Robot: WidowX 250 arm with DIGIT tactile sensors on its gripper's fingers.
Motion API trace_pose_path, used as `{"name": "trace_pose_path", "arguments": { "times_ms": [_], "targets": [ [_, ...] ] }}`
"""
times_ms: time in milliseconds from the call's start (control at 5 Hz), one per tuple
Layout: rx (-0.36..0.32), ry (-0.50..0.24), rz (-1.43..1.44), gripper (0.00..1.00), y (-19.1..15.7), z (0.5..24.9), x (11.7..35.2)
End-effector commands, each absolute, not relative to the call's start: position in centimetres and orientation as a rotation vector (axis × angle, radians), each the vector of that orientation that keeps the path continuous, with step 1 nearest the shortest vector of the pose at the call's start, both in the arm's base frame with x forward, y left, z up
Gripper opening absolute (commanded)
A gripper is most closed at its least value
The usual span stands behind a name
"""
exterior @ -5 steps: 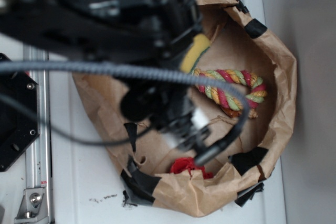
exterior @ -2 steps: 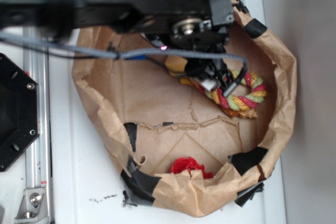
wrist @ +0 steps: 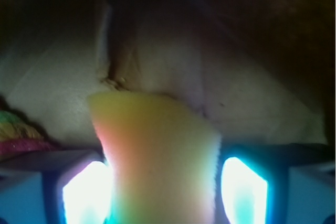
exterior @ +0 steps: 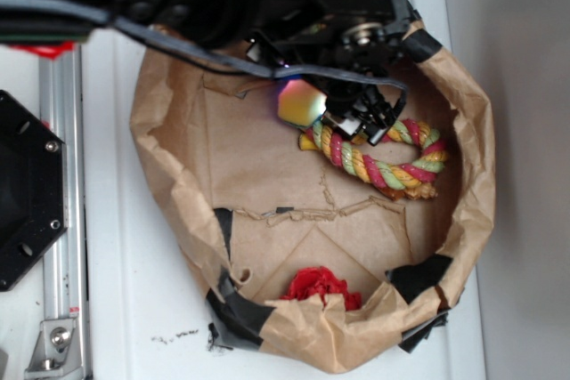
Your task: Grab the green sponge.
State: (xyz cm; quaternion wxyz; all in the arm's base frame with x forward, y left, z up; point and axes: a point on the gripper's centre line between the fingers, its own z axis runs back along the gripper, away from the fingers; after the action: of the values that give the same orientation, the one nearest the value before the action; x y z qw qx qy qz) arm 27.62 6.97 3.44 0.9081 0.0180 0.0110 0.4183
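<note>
The green sponge (exterior: 298,102) lies at the back of the brown paper bag (exterior: 472,157), its yellow face lit in rainbow colours. In the wrist view the sponge (wrist: 157,145) fills the gap between my two glowing pads (wrist: 84,192) and touches both, pinched in at the waist. My gripper (exterior: 322,111) reaches in from the right under the black arm and is shut on the sponge's right edge. In the wrist view the gripper (wrist: 165,187) sits at the bottom edge. The sponge's green layer does not show.
A red-yellow-green braided rope ring (exterior: 383,153) lies just right of the sponge, close under the gripper. A small red cloth lump (exterior: 316,284) sits at the bag's near wall. The bag's crumpled taped walls stand all round. A black hexagonal plate (exterior: 22,193) and metal rail (exterior: 62,220) are on the left.
The arm swung off the bag's middle toward its back. The gripper came down beside the rope ring and now sits at the sponge, which shows more fully and is lit.
</note>
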Motion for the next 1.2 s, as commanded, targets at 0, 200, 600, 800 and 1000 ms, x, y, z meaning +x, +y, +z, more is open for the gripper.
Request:
{"name": "trace_pose_path", "arguments": {
  "times_ms": [0,200,600,800,1000],
  "targets": [
    [-0.034,-0.027,0.776,0.0,7.3,8.1,27.6],
    [-0.094,-0.079,0.597,0.0,5.7,13.1,27.7],
    [-0.198,-0.072,0.196,0.0,1.5,18.5,26.3],
    [-0.182,-0.122,0.139,0.0,0.8,18.8,25.8],
    [-0.19,-0.183,0.18,0.0,1.5,19.0,25.8]
  ]
}}
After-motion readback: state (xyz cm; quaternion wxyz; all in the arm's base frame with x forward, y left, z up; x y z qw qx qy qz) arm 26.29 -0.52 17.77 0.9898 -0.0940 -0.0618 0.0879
